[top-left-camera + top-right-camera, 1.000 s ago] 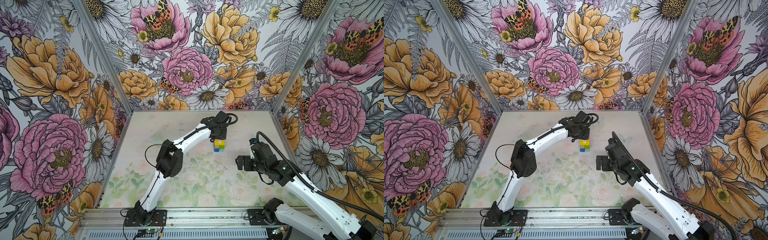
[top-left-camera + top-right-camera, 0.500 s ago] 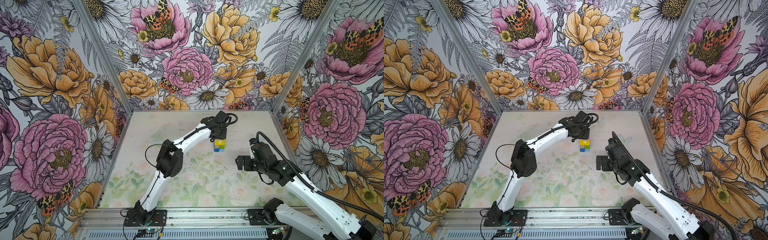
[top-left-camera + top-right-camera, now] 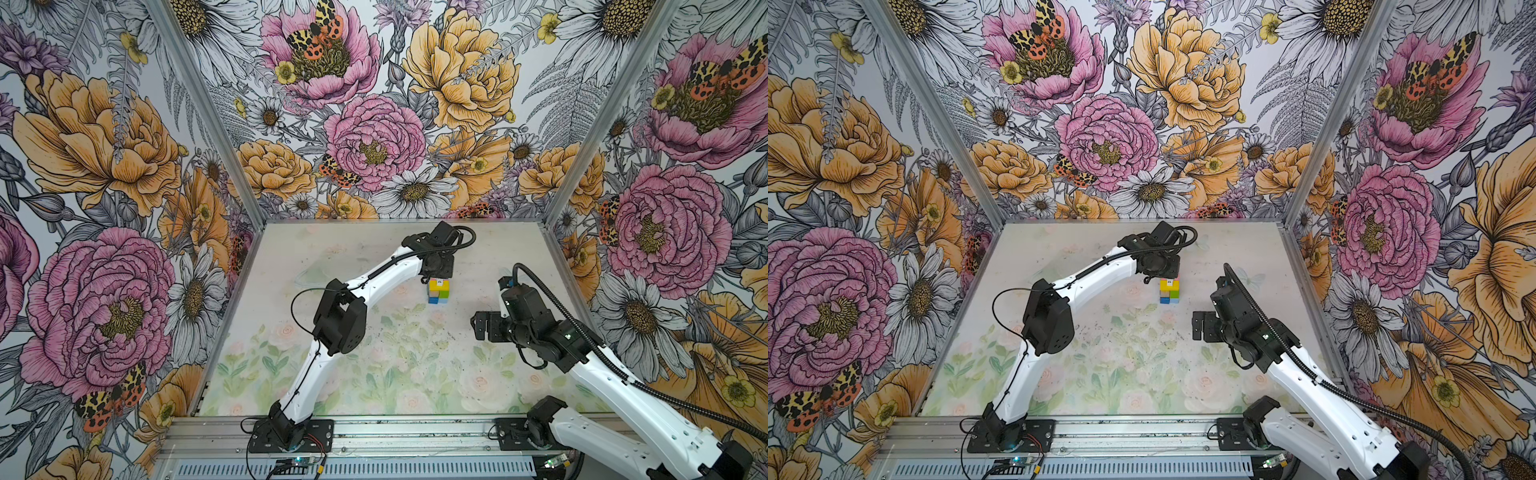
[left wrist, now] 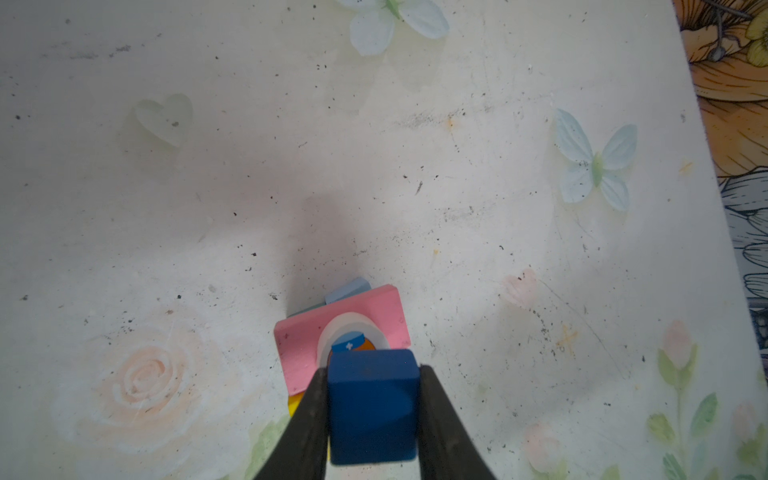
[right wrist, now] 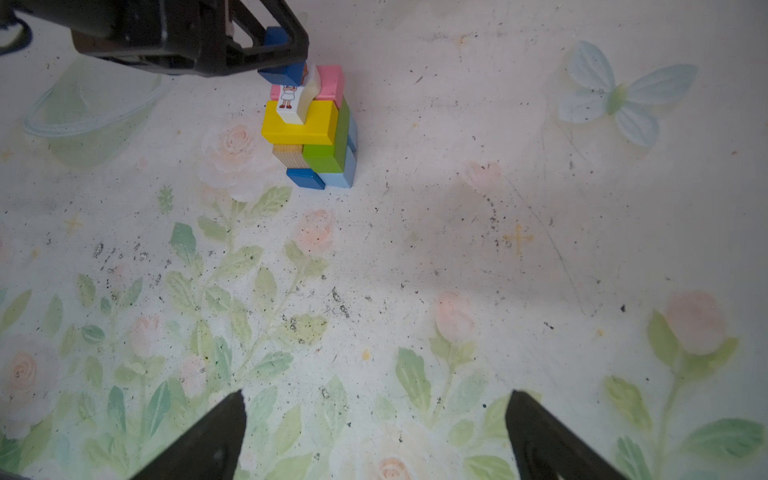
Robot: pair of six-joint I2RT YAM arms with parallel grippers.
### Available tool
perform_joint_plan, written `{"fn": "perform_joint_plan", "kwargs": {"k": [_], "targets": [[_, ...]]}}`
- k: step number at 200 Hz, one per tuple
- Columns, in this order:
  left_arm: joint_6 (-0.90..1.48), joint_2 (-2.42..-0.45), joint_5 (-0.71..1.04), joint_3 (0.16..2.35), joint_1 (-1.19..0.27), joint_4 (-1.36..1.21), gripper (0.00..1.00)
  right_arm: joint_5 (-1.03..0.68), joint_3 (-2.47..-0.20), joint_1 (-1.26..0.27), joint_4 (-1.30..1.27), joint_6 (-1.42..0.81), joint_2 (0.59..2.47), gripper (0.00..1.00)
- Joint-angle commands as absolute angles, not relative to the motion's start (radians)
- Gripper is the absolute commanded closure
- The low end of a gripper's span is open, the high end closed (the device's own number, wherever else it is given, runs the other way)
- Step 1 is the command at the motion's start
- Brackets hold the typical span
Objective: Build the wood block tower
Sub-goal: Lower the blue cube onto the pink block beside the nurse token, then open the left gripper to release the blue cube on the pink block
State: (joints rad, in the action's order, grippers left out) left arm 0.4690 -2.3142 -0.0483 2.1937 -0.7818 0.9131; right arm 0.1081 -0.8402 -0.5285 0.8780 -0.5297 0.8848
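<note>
Left wrist view: left gripper (image 4: 372,376) is clamped on blue cube (image 4: 372,403), one finger flat on each side face. Straight below the cube, partly hidden by it, sits the white figure (image 4: 349,338), with pink brick (image 4: 303,349) just beyond. The brick's long axis runs roughly finger to finger, a bit skewed.

Right wrist view: the cube sits at the figure's head on top of the tower (image 5: 309,129). Touching or just above it, can't tell. The figure looks to stand on yellow brick (image 5: 299,120), against the pink one.

In a top view the tower (image 3: 438,291) stands mid-table, toward the back, right under the left wrist. Right gripper (image 5: 376,399) is spread wide and empty, well apart from the tower, high over table (image 5: 457,249).

Judgement: the left arm is nearer by far. The placement turns on a short straight drop, with little flat landing room.
</note>
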Motion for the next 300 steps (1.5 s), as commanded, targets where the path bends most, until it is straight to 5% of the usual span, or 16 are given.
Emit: {"fn": "perform_joint_plan", "kwargs": {"k": [1,72,300], "targets": [[0.476,-2.338,-0.064,2.226,-0.773,0.905,0.72,0.108,-0.845,-0.519,0.846,-0.51,0.884,0.0],[0.476,-2.339,-0.057,2.233,-0.772,0.907,0.63,0.106,-0.842,-0.518,0.844,-0.512,0.886,0.0],[0.471,-2.298,-0.075,2.22,-0.771,0.906,0.58,0.107,-0.844,-0.517,0.844,-0.509,0.891,0.0]]}}
